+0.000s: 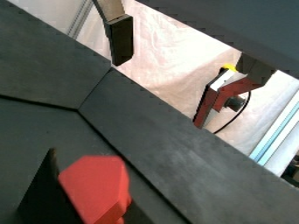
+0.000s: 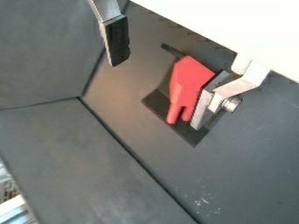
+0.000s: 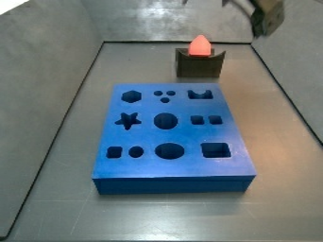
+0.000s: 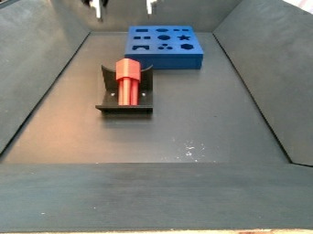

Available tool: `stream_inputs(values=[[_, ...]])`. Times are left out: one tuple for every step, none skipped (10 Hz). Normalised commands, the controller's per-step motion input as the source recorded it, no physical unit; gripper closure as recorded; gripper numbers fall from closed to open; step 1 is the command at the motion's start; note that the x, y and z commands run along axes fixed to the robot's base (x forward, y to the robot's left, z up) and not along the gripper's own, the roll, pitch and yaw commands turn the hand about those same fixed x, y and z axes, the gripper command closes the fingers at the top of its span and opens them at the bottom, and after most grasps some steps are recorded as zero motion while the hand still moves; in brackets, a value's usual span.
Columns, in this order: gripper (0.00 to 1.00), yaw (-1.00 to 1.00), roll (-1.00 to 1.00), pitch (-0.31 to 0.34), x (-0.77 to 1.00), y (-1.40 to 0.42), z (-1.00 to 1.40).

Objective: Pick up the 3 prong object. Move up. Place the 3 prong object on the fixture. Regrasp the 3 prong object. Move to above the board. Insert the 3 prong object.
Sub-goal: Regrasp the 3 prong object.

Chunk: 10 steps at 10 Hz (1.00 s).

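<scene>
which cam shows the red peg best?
A side view: small red plastic three-prong peg lies whole on the dark fixture, the pincer high above it. A wrist view shows prongs; others show part.

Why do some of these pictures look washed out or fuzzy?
In a wrist view, bright white backdrop glares behind the open jaws of the gripper; the small bright red plastic three-prong peg blurs close up. In a side view, the large flat blue board stays sharp.
</scene>
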Motion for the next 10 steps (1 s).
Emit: stream_inputs(values=[[0.00, 0.15, 0.11, 0.067, 0.08, 0.05, -1.00], [0.00, 0.16, 0.10, 0.038, 0.09, 0.05, -1.00], [0.00, 0.15, 0.09, -0.004, 0.10, 0.04, -1.00], [0.00, 0.14, 0.09, -0.030, 0.11, 0.04, -1.00], [0.00, 0.11, 0.09, -0.064, 0.12, 0.03, -1.00], [0.00, 0.10, 0.08, -0.076, 0.12, 0.03, -1.00], [0.00, 0.06, 0.08, -0.093, 0.13, 0.02, -0.99], [0.00, 0.04, 0.08, -0.095, 0.11, 0.01, -0.85], [0.00, 0.02, 0.08, -0.087, 0.10, 0.01, -0.72], [0.00, 0.00, 0.08, -0.074, 0.09, 0.00, -0.57]])
